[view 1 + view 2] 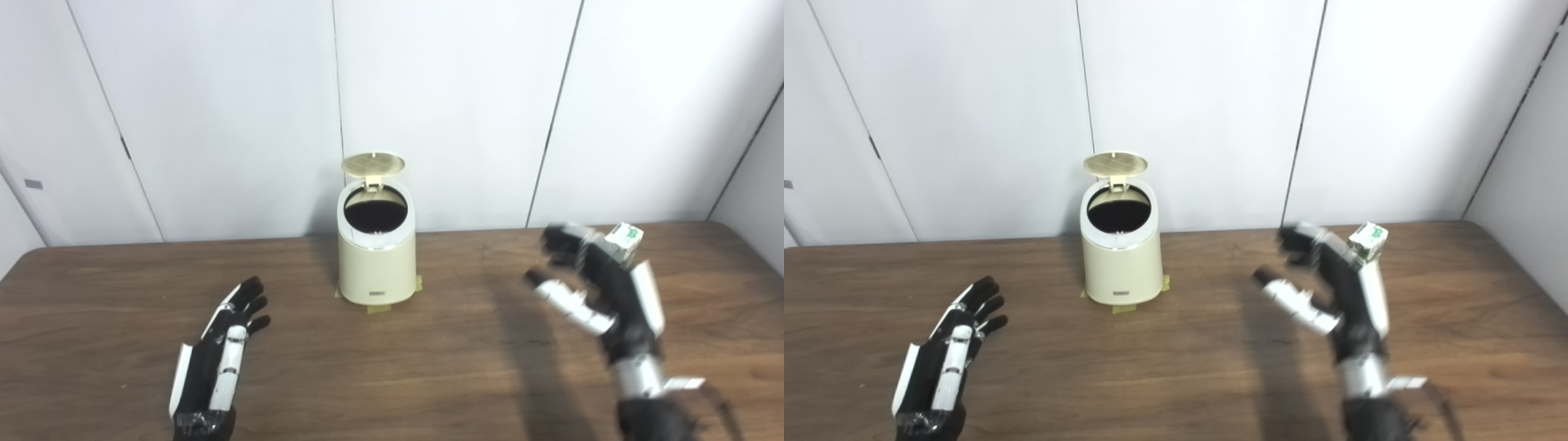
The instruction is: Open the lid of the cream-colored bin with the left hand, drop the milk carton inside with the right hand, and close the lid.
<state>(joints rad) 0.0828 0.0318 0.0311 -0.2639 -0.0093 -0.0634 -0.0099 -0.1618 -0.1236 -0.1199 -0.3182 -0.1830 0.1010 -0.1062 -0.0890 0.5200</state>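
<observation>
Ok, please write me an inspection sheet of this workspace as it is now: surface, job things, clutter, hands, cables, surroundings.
Surface: brown wooden table, bare wood in front.
Job's things: cream-colored bin upright at the table's far side, lid raised; milk carton behind the right hand, grip not clear.
Clutter: tape pieces under the bin's base.
Hands: left hand open, low over the table; right hand raised, blurred.
Cables: dark cable at the right wrist.
Surroundings: white wall panels behind.

text: none legible | bin (376, 263) label: too small | carton (625, 237) print: blurred
</observation>
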